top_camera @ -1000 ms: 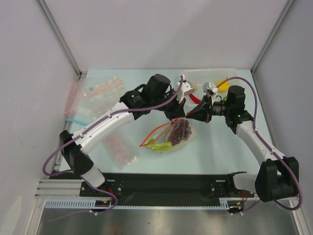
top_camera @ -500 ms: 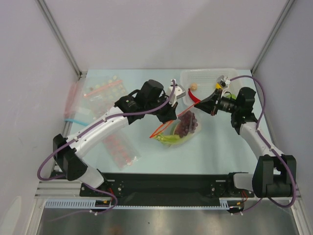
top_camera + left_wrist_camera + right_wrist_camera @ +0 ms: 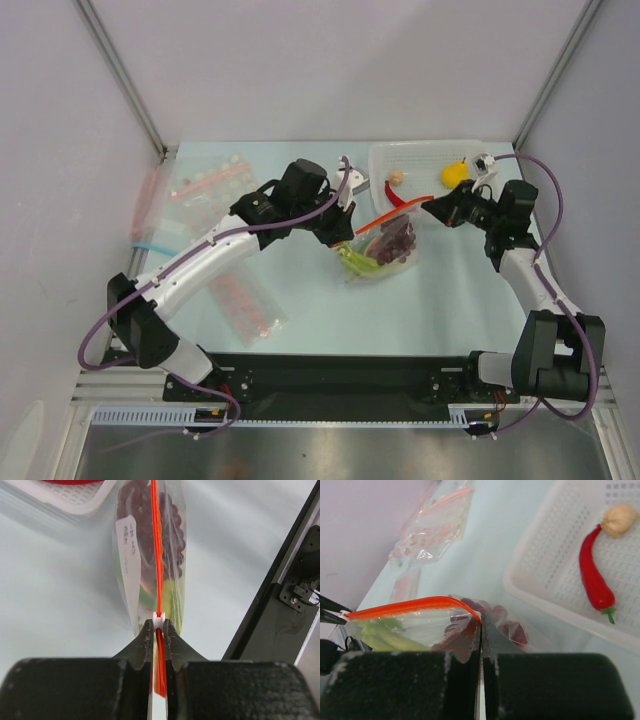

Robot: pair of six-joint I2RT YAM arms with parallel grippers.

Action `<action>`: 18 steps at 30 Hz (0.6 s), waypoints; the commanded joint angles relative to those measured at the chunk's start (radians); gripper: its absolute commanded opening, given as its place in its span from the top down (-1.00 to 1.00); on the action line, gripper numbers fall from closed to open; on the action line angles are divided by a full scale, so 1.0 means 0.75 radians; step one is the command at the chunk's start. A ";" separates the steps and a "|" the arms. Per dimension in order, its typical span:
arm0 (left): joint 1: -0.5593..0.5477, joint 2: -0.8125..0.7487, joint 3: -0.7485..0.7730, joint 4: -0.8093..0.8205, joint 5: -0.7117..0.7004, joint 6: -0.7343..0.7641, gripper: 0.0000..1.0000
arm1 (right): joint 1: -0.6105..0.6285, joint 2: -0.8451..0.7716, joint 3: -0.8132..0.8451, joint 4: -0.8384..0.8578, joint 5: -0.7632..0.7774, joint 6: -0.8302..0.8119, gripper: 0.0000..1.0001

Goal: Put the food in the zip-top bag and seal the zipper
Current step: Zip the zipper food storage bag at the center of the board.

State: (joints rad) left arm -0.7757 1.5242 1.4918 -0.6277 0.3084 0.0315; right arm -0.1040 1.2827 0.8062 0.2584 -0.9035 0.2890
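The left gripper has its two dark fingers clamped together on the zipper, at the lower centre of the left wrist view, with a small white tab on the strip just above the tips. From there the red-orange strip runs straight up the frame as a single taut line. The zip-top bag hangs to either side of it, its white label patch on the left face. Through the plastic show the grapes toward the top and the scallion lower down.

The right gripper is pinched tight on the strip's other end, at the lower centre of the right wrist view. The strip arcs away to the left there.

From above, the bag is stretched between the two grippers just right of centre. Whether its bottom touches the table cannot be told.

The white tray at the upper right holds a red chili, a pale bulb and a yellow fruit. Dotted bags lie at the left.
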 commanded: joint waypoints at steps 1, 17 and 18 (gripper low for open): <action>0.034 -0.057 -0.028 -0.059 0.010 -0.034 0.99 | -0.066 0.006 0.038 -0.060 0.233 -0.011 1.00; 0.145 0.146 0.219 -0.055 0.031 -0.064 0.99 | -0.115 -0.002 0.070 -0.138 0.440 0.050 1.00; 0.145 0.174 0.246 -0.053 0.029 -0.071 0.99 | -0.115 0.002 0.078 -0.140 0.454 0.056 1.00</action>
State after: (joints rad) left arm -0.6823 1.6169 1.5887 -0.6456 0.3252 -0.0029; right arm -0.1616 1.2827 0.8120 0.1448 -0.6926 0.3260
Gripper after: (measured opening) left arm 0.094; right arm 0.009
